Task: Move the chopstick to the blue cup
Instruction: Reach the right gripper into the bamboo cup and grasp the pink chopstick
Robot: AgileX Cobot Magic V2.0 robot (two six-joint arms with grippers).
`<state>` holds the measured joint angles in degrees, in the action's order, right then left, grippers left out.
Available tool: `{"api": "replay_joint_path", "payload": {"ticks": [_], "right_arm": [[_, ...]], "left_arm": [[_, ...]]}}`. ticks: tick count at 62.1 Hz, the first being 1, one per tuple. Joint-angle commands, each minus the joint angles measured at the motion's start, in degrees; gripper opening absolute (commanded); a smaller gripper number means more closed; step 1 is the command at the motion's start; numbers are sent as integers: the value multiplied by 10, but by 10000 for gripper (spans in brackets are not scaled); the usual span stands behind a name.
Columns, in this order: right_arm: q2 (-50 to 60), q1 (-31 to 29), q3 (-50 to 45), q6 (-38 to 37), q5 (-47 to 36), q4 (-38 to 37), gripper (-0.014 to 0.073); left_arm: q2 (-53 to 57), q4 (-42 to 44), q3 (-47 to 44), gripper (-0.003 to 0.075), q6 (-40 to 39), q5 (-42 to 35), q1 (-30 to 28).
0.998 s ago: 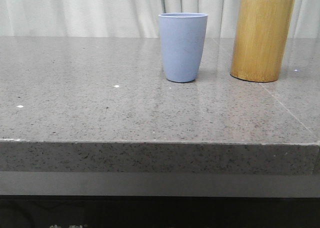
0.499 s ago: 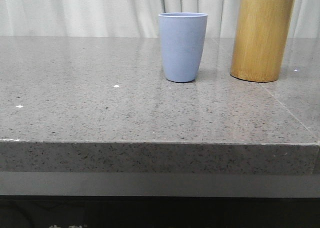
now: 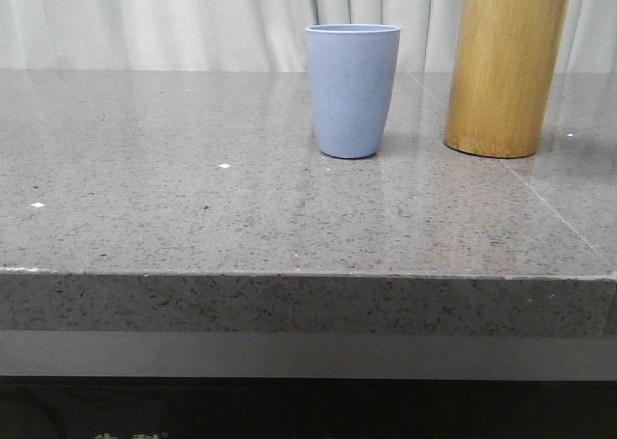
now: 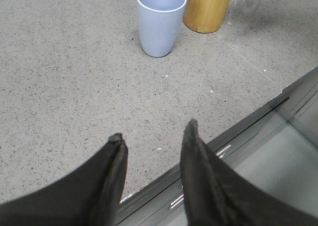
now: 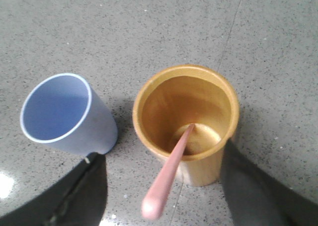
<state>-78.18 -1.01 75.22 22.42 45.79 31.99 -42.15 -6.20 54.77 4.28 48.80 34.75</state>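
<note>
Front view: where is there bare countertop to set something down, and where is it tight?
The countertop is bare from its left edge across to the blue cup, and along the whole near edge. It is tight at the back right: only a narrow gap separates the blue cup from the bamboo holder with the chopstick inside.

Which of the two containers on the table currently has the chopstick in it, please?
The taller yellow-brown bamboo holder: the pink chopstick leans inside it, while the blue cup beside it is empty.
</note>
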Motion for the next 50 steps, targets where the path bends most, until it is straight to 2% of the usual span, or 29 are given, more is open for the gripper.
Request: {"api": "replay_joint_path", "payload": {"ticks": [1, 7, 20, 50], "right_arm": [[9, 0, 28, -1, -28, 8, 452], [3, 0, 33, -1, -28, 8, 416], [1, 0, 35, -1, -29, 9, 211], [0, 0, 59, -1, -14, -18, -49]], "left_arm": [[2, -8, 14, 274, -6, -43, 3], [2, -8, 14, 274, -6, -43, 3], [2, -8, 14, 274, -6, -43, 3], [2, -8, 14, 274, -6, -43, 3]]}}
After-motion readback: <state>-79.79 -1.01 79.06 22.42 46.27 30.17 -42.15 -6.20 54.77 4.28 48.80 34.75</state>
